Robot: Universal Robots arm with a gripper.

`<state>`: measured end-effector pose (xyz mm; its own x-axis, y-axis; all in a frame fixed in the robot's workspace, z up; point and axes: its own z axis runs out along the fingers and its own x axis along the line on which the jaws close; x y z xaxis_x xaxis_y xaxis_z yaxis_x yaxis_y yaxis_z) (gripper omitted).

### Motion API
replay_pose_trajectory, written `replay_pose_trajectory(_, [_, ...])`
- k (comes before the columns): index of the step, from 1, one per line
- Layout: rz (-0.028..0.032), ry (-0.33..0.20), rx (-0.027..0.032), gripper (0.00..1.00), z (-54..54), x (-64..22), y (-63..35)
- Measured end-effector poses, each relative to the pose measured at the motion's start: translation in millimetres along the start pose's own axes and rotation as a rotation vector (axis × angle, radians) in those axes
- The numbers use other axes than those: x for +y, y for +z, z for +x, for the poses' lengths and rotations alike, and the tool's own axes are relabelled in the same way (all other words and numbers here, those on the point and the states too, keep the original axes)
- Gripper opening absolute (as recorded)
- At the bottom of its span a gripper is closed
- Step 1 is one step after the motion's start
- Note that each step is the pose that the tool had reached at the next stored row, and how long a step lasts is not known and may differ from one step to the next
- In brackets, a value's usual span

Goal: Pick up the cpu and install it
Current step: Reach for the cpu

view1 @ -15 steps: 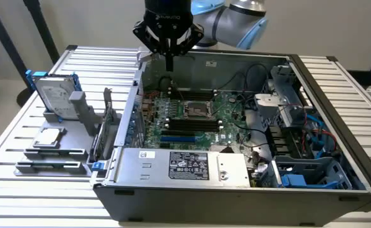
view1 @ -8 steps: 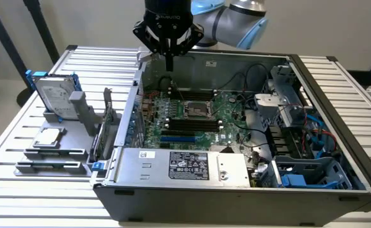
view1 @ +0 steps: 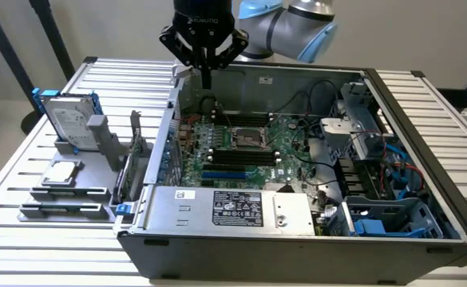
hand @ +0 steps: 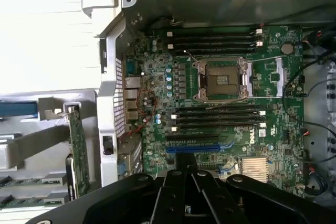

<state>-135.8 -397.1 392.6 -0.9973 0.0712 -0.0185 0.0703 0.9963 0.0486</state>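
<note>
The cpu (view1: 58, 173), a small flat silver square, lies on a grey holder at the exterior view's left, outside the case. My black gripper (view1: 206, 82) hangs above the back rim of the open computer case (view1: 297, 242), fingers pressed together and holding nothing. Below and in front of it the motherboard (view1: 241, 156) shows its empty cpu socket (view1: 245, 139). In the wrist view the gripper (hand: 185, 179) is shut, and the open socket (hand: 221, 80) sits on the green board (hand: 273, 145) between the memory slots.
A silver hard drive (view1: 68, 119) with blue rails stands upright behind the cpu. Grey slotted holder blocks (view1: 67, 203) lie in front of it. A power supply (view1: 241, 209), cables and a blue drive cage (view1: 377, 227) crowd the case. The table (view1: 26, 251) is ribbed metal.
</note>
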Motion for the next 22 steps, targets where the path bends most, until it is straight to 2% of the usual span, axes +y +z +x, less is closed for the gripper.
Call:
replay_pose_trajectory(8, [0.0003,0.0,0.0042,0.11,36.7,3.8,1.3])
replay_pose_trajectory(14, [0.0023,0.001,0.0134,0.11,64.1,4.5,4.2])
replay_pose_trajectory(22, [0.0067,0.001,0.0135,0.11,100.5,2.3,10.9])
